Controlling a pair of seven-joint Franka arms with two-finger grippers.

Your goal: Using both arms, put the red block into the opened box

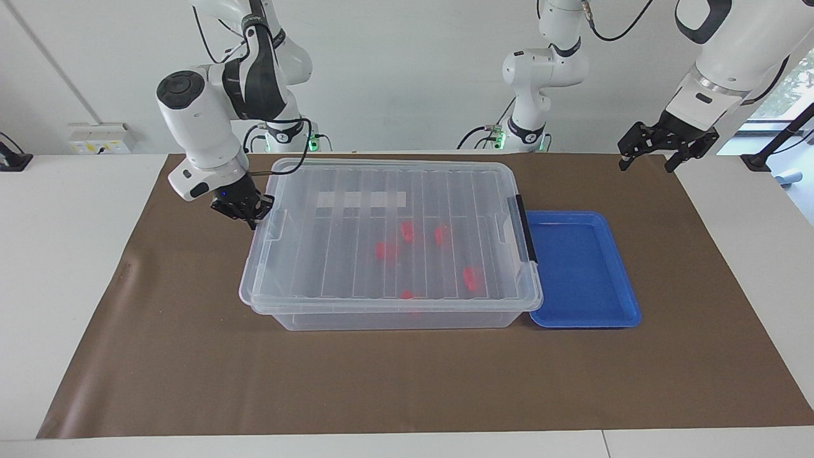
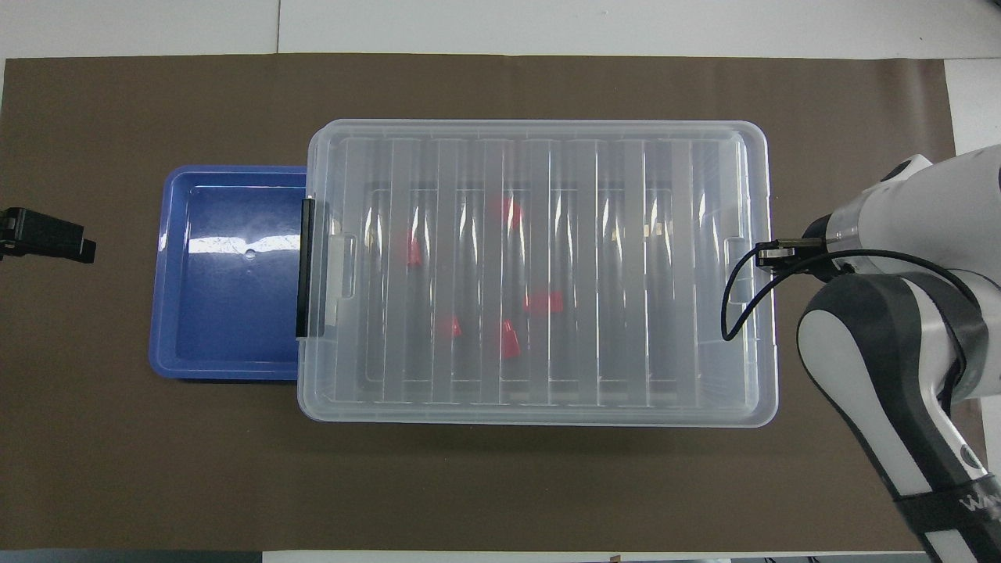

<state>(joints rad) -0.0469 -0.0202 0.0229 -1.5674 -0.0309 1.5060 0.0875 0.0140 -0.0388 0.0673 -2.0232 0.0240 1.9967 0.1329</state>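
Observation:
The clear box (image 1: pixel 388 318) stands mid-mat with its ribbed clear lid (image 1: pixel 356 184) lying on top. Several red blocks (image 1: pixel 386 250) show through the lid on the box's floor; they show in the overhead view as well (image 2: pixel 541 302). My right gripper (image 1: pixel 248 213) is shut, with nothing between its fingertips, and sits against the lid's end rim at the right arm's end. In the overhead view the right arm (image 2: pixel 884 344) partly hides that gripper. My left gripper (image 1: pixel 645 164) hangs open and empty over the middle of the mat's edge at the left arm's end (image 2: pixel 55 238).
An empty shallow blue tray (image 1: pixel 626 305) lies against the box at the left arm's end, next to the lid's black latch handle (image 1: pixel 525 229). A brown mat (image 1: pixel 191 369) covers the table.

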